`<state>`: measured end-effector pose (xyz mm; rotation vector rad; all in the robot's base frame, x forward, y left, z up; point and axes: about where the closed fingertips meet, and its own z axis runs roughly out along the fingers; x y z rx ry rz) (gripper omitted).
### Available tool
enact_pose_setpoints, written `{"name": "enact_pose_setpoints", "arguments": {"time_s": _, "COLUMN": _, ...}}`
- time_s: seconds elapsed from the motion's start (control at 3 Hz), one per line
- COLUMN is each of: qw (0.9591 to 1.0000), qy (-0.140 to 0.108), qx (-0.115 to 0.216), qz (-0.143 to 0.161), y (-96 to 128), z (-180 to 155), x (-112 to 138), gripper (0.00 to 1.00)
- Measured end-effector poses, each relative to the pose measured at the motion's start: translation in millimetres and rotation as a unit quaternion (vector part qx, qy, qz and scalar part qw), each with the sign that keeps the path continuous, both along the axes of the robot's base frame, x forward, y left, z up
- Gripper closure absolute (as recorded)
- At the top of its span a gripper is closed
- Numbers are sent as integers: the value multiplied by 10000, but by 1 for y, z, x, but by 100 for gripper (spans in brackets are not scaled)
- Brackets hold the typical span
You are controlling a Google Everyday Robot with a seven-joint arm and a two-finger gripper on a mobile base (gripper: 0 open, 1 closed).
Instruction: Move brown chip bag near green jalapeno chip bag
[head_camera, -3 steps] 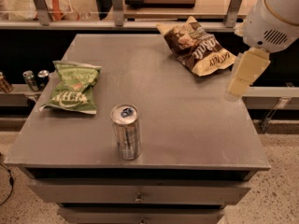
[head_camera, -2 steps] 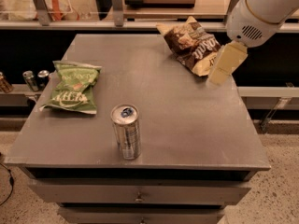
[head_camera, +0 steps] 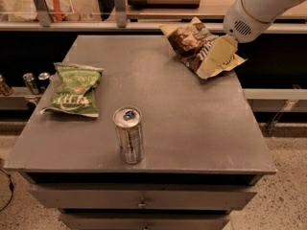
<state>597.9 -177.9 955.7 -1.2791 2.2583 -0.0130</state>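
Note:
The brown chip bag [head_camera: 192,44] lies crinkled at the table's far right, dark brown with a cream-yellow end and white script. The green jalapeno chip bag [head_camera: 74,90] lies flat at the table's left side, far from the brown bag. My gripper [head_camera: 216,57], cream-coloured below a white arm housing, reaches in from the upper right and hangs over the brown bag's right part, covering some of it.
A silver drink can [head_camera: 128,134] stands upright near the table's front edge, between the two bags. The grey table [head_camera: 192,128] has drawers below. Several small cans [head_camera: 36,82] stand on a lower ledge at the left. A shelf runs behind the table.
My gripper has moved left and away from me, from beside the table's right edge to over the brown chip bag. The bags and the can have not moved.

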Motion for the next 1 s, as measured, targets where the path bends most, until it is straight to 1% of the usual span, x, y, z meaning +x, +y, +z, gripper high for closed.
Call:
{"name": "enact_pose_setpoints", "arguments": {"time_s": 0.33, "qw": 9993, "qy": -117, "qx": 158, "qz": -305, "y": -2, "z": -3, "x": 8, "gripper": 0}}
{"name": "enact_pose_setpoints", "arguments": {"time_s": 0.67, "qw": 9929, "qy": -282, "qx": 610, "qz": -986, "y": -16, "z": -20, "x": 31, "gripper": 0}}
{"name": "enact_pose_setpoints", "arguments": {"time_s": 1.0, "qw": 9798, "qy": -562, "qx": 1108, "qz": -1568, "y": -28, "z": -32, "x": 67, "gripper": 0}}
